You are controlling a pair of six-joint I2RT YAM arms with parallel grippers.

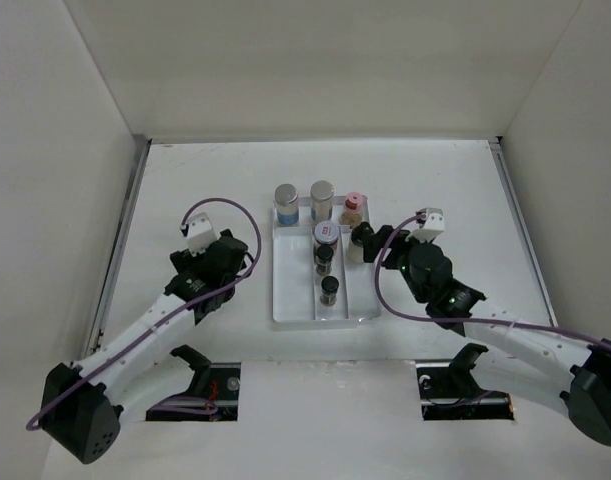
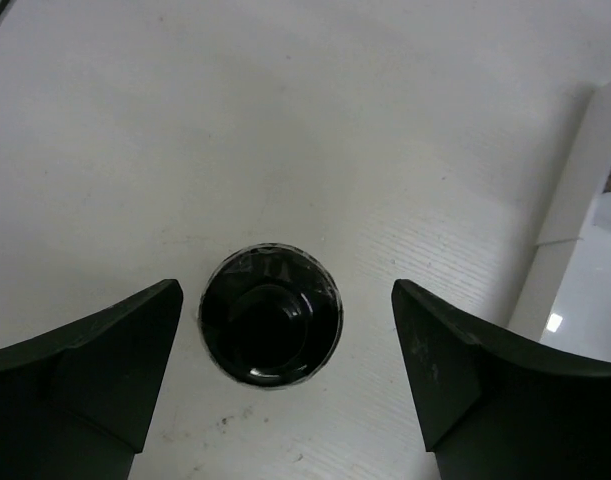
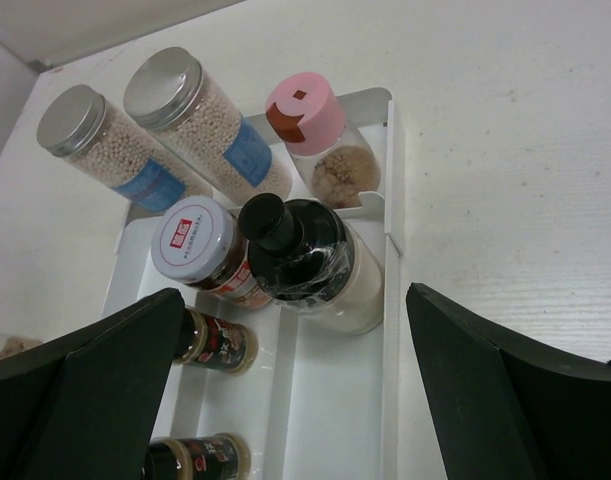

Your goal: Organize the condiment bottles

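Observation:
The white divided tray (image 1: 295, 300) holds several condiment bottles. Two silver-capped jars with beige beads (image 3: 85, 140) (image 3: 190, 105) and a pink-capped jar (image 3: 310, 120) stand at its back. A white-and-red-capped jar (image 3: 200, 245) and two small dark jars (image 3: 215, 340) (image 3: 190, 460) fill the middle lane. A black-capped bottle with white contents (image 3: 315, 265) stands in the right lane. My right gripper (image 3: 295, 330) is open above it, fingers apart on either side and not touching it. My left gripper (image 2: 287, 300) is open over a black-capped bottle (image 2: 270, 315) that stands on the table left of the tray.
The tray's edge (image 2: 570, 200) shows at the right of the left wrist view. White walls enclose the table on three sides. In the top view the left gripper (image 1: 233, 252) is left of the tray and the right gripper (image 1: 370, 243) is at its right side.

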